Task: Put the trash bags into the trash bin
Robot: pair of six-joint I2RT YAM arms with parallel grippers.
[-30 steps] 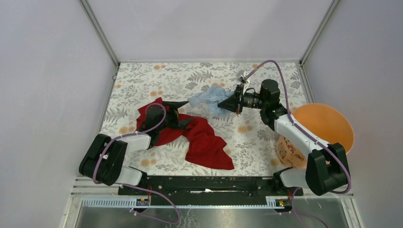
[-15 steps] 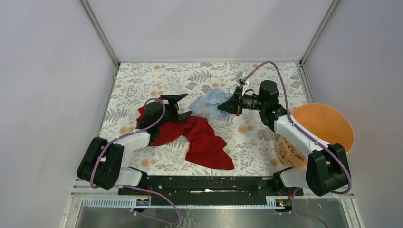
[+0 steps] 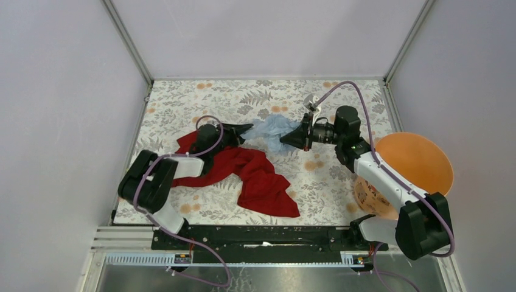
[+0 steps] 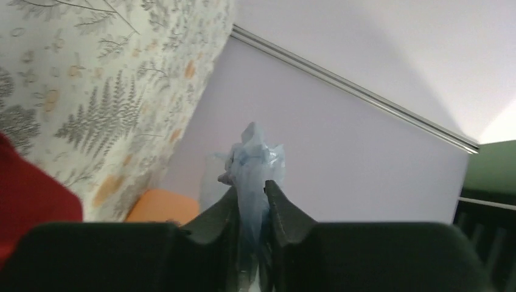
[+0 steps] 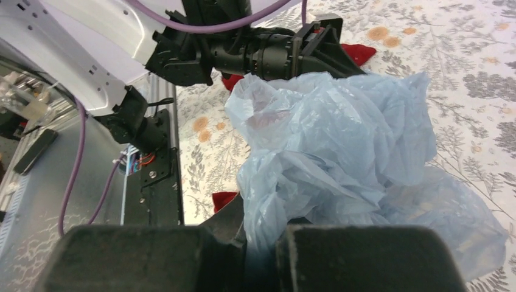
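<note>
A leaf-patterned bench [image 3: 182, 100] inside pale lilac walls [image 3: 261, 36]; a red cloth [image 3: 261, 179] lies toward the front. The trash bag [image 3: 271, 128] — crumpled pale-blue film — sits mid-bench, well apart from the orange trash bin [image 3: 420, 161], pinched by the right end effector [image 3: 285, 140]; the left end effector [image 3: 248, 127], gaping moments ago, now clamps its other edge.

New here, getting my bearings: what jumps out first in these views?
A crumpled pale-blue trash bag sits mid-table, pinched from both sides by the jaws of the left arm and right arm. A red cloth sprawls nearer the bases, and the orange trash bin sits at the table's right edge.
</note>
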